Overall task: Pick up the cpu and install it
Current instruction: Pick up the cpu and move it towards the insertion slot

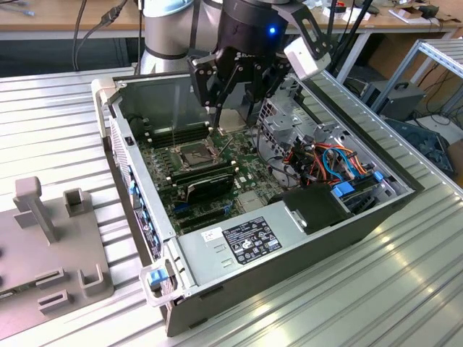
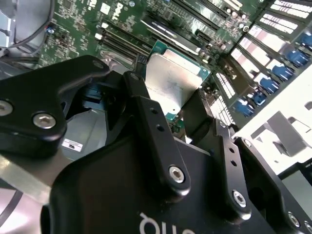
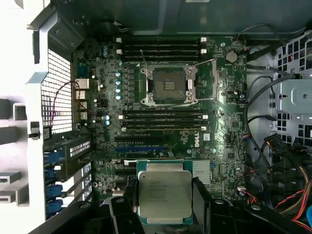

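1. Lying open, the computer case [image 1: 137, 181] held a green motherboard [image 3: 97, 83], its socket [image 3: 168, 85] showing a dark centre.
2. Black memory sticks [image 3: 163, 117] sat just beside the socket.
3. The gripper [image 1: 233, 116] was clamped on the cpu [image 3: 163, 195], above the board and apart from the socket.
4. Coloured cables [image 1: 336, 163] and a grey power supply [image 1: 210, 256] lay to the exterior view's right of the socket.
5. A ribbed metal table [image 1: 405, 289] bore the case, with a grey fixture [image 1: 51, 238] well to the exterior view's left of the socket and a wooden desk [image 1: 43, 18] beyond.

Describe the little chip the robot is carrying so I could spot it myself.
Find the open computer case; the black gripper hangs above its green motherboard. Held in it is the cpu, a thin flat square. Unlike the empty socket with its dark centre, its top is plain dull silver.
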You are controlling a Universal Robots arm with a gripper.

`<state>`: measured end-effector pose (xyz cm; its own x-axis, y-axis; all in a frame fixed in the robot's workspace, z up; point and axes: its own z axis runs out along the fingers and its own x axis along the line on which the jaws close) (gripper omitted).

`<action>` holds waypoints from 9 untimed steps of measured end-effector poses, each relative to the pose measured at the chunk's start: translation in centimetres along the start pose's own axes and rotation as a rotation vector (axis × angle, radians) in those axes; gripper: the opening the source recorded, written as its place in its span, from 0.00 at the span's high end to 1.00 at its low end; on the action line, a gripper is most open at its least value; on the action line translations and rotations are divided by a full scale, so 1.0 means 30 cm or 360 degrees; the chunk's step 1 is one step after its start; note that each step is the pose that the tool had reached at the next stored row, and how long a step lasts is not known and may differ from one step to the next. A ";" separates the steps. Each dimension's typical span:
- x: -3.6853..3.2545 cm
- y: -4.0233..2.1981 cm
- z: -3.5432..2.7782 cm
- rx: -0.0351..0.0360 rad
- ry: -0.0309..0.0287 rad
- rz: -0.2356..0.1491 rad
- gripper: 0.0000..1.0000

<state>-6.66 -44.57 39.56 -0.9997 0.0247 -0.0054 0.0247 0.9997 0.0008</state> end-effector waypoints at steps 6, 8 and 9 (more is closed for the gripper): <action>-0.046 0.001 0.000 0.0000 0.00001 0.0000 0.46; -0.054 0.001 0.000 0.0000 0.00000 0.0000 0.46; -0.057 0.001 0.000 0.0000 0.00000 0.0000 0.46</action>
<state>-4.96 -44.57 39.56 -0.9997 0.0248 -0.0054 0.0248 0.9997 0.0007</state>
